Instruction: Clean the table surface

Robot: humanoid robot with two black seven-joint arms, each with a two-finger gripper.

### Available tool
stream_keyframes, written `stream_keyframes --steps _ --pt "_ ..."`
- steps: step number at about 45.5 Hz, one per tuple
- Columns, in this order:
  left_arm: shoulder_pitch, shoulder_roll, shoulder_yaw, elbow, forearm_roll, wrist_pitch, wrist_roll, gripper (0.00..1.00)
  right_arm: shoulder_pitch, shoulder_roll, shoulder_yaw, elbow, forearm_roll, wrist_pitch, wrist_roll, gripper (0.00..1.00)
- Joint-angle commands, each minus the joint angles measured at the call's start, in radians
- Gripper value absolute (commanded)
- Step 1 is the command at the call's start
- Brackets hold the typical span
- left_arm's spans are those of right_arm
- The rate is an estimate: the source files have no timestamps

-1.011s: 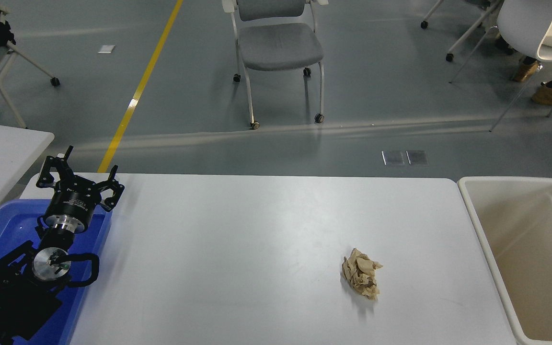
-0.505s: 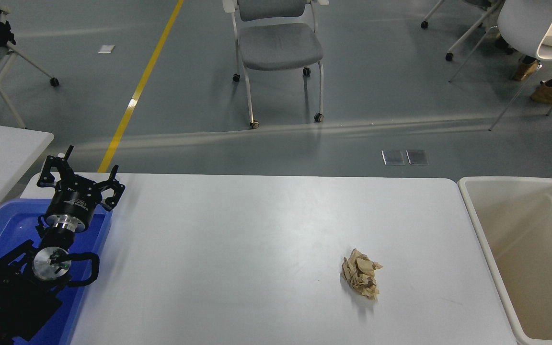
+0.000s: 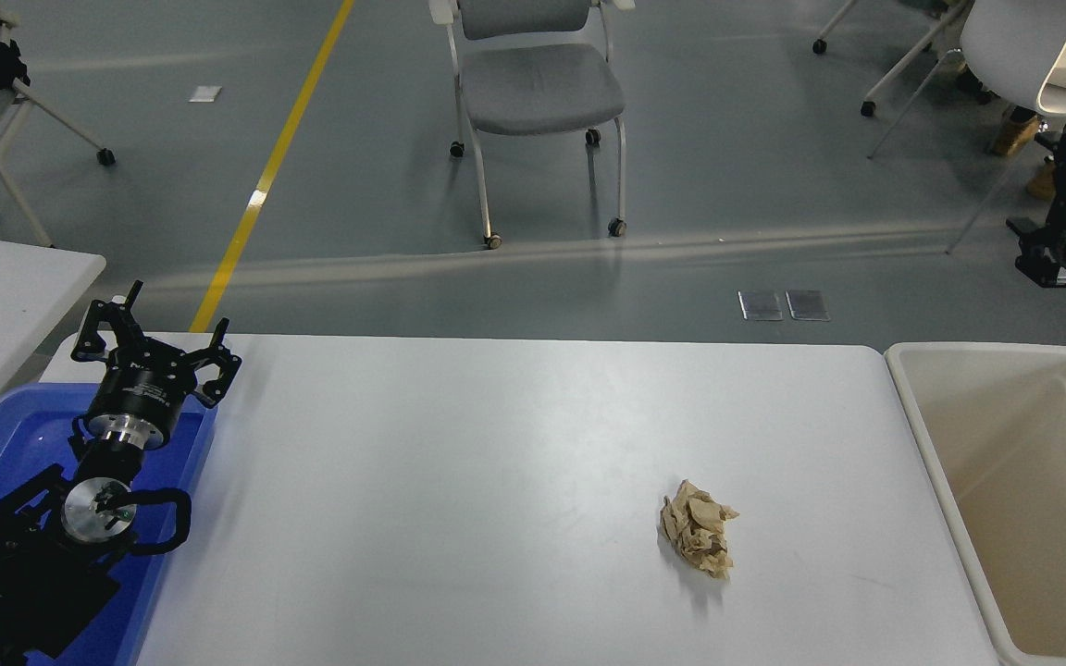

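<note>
Lying crumpled on the glossy white table surface [image 3: 459,481]: tan paper wad [image 3: 698,540].

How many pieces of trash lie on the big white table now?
1. A crumpled brown paper ball lies on the table, right of its middle, near the beige bin.
</note>
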Motion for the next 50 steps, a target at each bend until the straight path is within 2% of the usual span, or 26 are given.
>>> stream_keyframes --steps 1,16,35,50 --pt "0.000 0.000 0.000 0.001 0.000 0.000 0.000 1.00 -0.022 0.027 0.050 0.047 0.152 0.001 0.004 0.98" --pt "0.000 0.000 0.000 -0.001 0.000 0.000 0.000 1.00 -0.136 0.111 0.179 0.050 0.164 0.014 0.016 0.99" --pt "0.000 0.000 0.000 -0.001 0.000 0.000 0.000 1.00 -0.275 0.199 0.216 0.051 0.164 0.057 0.161 0.99" --pt "0.000 0.000 0.001 0.001 0.000 0.000 0.000 1.00 -0.274 0.197 0.209 0.048 0.162 0.060 0.162 0.99"
